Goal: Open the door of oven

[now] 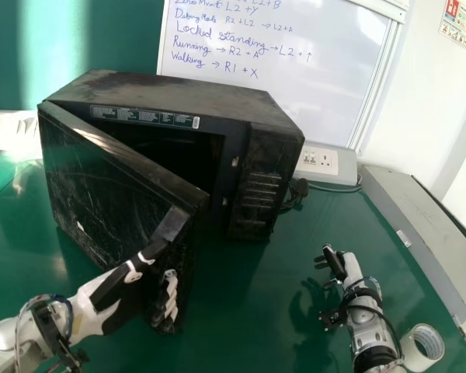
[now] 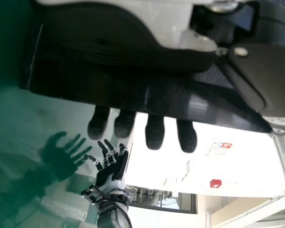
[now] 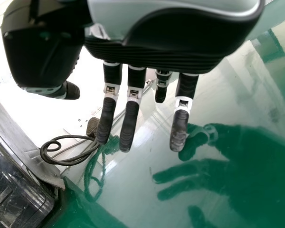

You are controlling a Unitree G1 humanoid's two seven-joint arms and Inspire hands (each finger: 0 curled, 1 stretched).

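Observation:
The black oven (image 1: 179, 89) stands on the green table, its door (image 1: 101, 186) swung part-way out and the dark cavity partly exposed. My left hand (image 1: 113, 299) is at the door's free edge, thumb along the front side and fingers bent round to the inner side. In the left wrist view, the door (image 2: 147, 97) lies across my left hand (image 2: 109, 33), with fingertips sticking out past its edge. To the right of the oven, my right hand (image 1: 338, 264) is above the table. Its fingers hang loosely extended and hold nothing in the right wrist view, where the hand (image 3: 171, 38) shows large.
A tape roll (image 1: 422, 347) lies beside the right forearm. Behind the oven are a whiteboard (image 1: 272, 78) and a socket box (image 1: 326, 163), with a cable near the oven's right side. A grey ledge (image 1: 419, 233) runs along the table's right side.

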